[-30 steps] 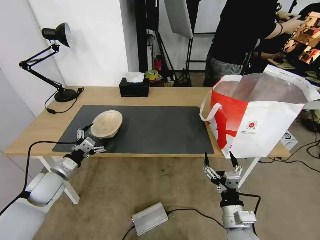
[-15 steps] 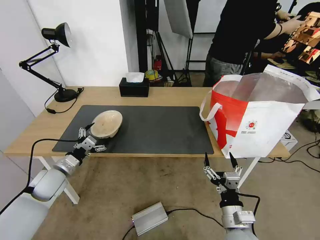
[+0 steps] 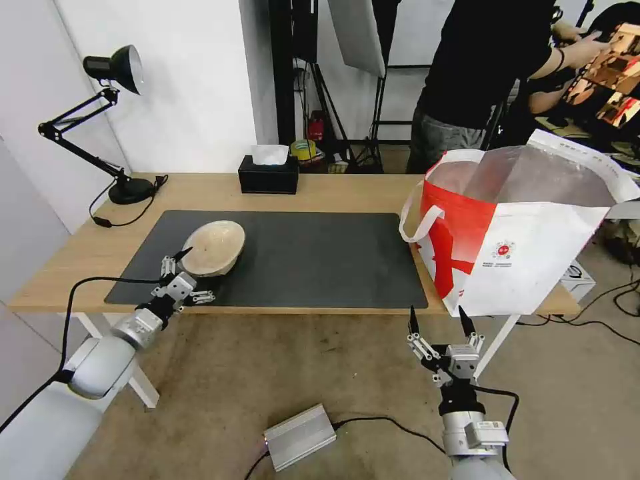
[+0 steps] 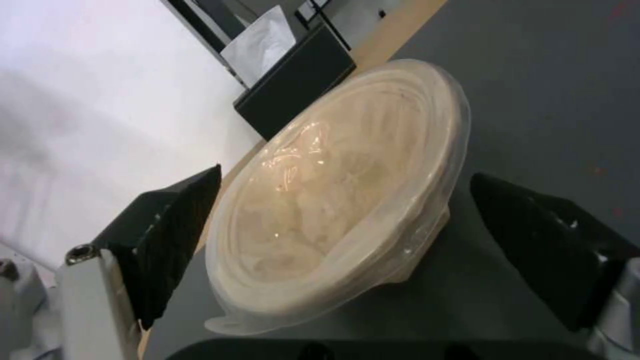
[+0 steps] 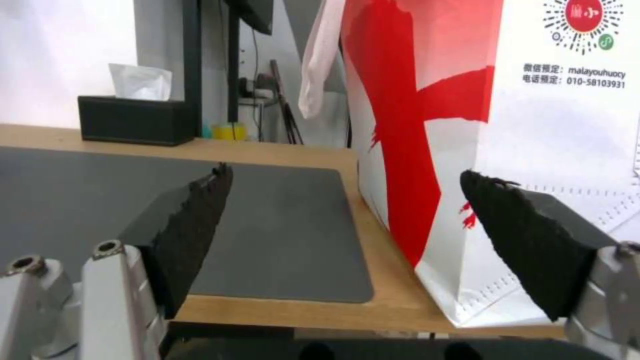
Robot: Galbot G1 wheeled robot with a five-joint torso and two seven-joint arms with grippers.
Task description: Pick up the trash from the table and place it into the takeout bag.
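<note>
A beige shallow bowl (image 3: 215, 247) (image 4: 333, 200) with a clear cover lies tilted at the left of the dark mat (image 3: 320, 260) on the table (image 3: 333, 190). My left gripper (image 3: 200, 275) (image 4: 345, 176) is open at the table's front edge, and its black fingers (image 4: 173, 235) stand on either side of the bowl's near rim without closing on it. The red-and-white takeout bag (image 3: 527, 260) (image 5: 533, 125) stands open on the table's right end. Below the front edge near the bag, my right gripper (image 3: 437, 313) (image 5: 345, 172) is open and empty, pointing forward.
A black tissue box (image 3: 269, 175) sits at the table's back edge and a black desk lamp (image 3: 123, 190) at the back left. On the floor between the arms lies a silver box (image 3: 300, 437) with a cable. People stand behind the table.
My left gripper has crept forward and to the right, so its fingers now reach around the bowl's near rim. The bowl, bag and right arm have not moved.
</note>
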